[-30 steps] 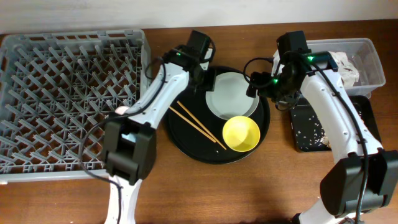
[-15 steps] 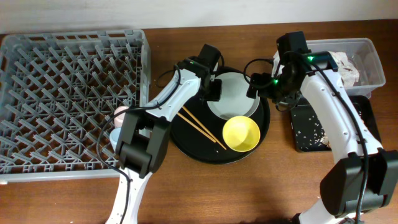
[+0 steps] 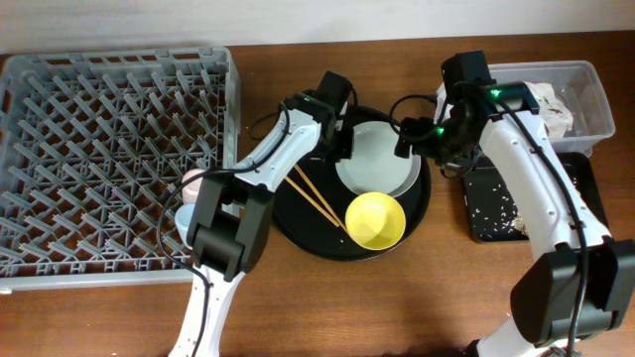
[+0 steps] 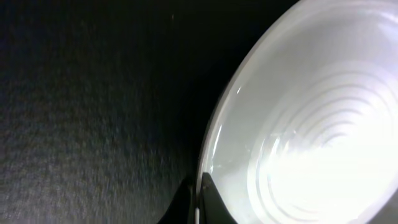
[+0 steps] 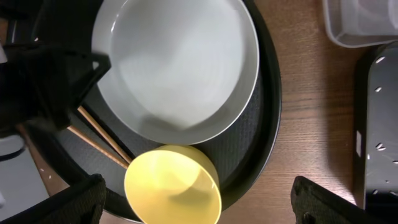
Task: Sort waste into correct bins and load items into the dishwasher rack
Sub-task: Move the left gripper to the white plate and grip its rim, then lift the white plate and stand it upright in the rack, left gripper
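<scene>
The pale grey-green plate (image 3: 377, 159) lies in the round black tray (image 3: 298, 226). My left gripper (image 3: 342, 144) is shut on its left rim; in the left wrist view its fingertips (image 4: 205, 202) pinch the plate's (image 4: 298, 118) edge. The yellow bowl (image 3: 375, 220) sits at the plate's near side, tilted. Two chopsticks (image 3: 317, 195) lie left of it. My right gripper (image 3: 412, 139) hovers open over the plate's right edge, holding nothing. Its view looks down on the plate (image 5: 180, 68) and bowl (image 5: 174, 183). The dishwasher rack (image 3: 109, 149) fills the left.
A clear box (image 3: 587, 79) holding white napkins (image 3: 551, 104) stands at the back right. In front of it lies the shallow black tray (image 3: 496, 203) with small crumbs. A pink cup (image 3: 192, 178) and a blue cup (image 3: 183, 212) show at the rack's right edge, behind the left arm.
The left gripper came in from the back left and has shut on the plate's rim. The plate and bowl shifted slightly toward the front. The right arm has stayed put.
</scene>
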Robot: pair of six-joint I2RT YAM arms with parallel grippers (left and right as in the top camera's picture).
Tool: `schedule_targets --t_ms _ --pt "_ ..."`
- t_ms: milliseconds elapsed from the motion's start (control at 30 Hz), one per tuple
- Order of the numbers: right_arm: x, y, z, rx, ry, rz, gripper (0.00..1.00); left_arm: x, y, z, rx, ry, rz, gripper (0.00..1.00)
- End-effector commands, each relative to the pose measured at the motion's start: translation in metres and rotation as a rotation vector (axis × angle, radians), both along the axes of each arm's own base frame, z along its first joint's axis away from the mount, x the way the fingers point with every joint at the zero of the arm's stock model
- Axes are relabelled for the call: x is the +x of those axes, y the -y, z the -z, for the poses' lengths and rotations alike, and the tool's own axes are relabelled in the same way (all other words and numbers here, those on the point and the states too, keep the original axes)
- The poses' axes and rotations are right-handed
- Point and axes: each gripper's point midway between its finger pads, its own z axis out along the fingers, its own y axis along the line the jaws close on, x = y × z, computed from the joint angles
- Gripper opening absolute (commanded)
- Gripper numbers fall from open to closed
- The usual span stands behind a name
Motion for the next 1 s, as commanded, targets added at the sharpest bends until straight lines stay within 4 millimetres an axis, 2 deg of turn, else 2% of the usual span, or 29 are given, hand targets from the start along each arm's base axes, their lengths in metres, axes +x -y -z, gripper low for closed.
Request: schedule_targets --t_ms 0,167,233,400,433,500,533,600,767,967 --pt "0.001 0.005 0.001 -0.026 0.001 0.016 0.96 0.018 -0.005 -0.019 -0.011 0.024 -0.019 0.01" --pt "0.003 0.006 0.001 -0.03 0.009 0.009 0.98 0.047 -0.025 -0.076 -0.032 0.099 -0.072 0.01" --pt "0.003 0.006 0.001 -0.03 0.011 0.009 1.0 0.063 -0.05 -0.112 0.008 0.167 -0.128 0.01" --pt "0.006 0.005 0.0 -0.028 0.021 0.01 1.0 0.086 -0.135 -0.203 0.254 0.402 -0.239 0.01" --pt "0.007 0.005 0.0 -0.027 0.025 0.01 1.0 0.089 -0.16 -0.225 0.358 0.47 -0.274 0.01" --pt "0.008 0.005 0.0 -0.026 0.032 0.01 1.0 0.086 -0.207 -0.257 0.577 0.56 -0.392 0.01" --pt "0.008 0.005 -0.001 -0.026 0.033 0.01 1.0 0.084 -0.224 -0.267 0.669 0.588 -0.439 0.01" --pt "0.009 0.005 -0.001 -0.025 0.036 0.01 1.0 0.078 -0.25 -0.282 0.831 0.62 -0.507 0.0" --pt "0.009 0.005 -0.001 -0.026 0.035 0.01 0.99 0.069 -0.282 -0.29 1.049 0.611 -0.56 0.0" --pt "0.009 0.005 -0.001 -0.027 0.036 0.006 0.99 0.072 -0.308 -0.267 1.14 0.534 -0.561 0.0"
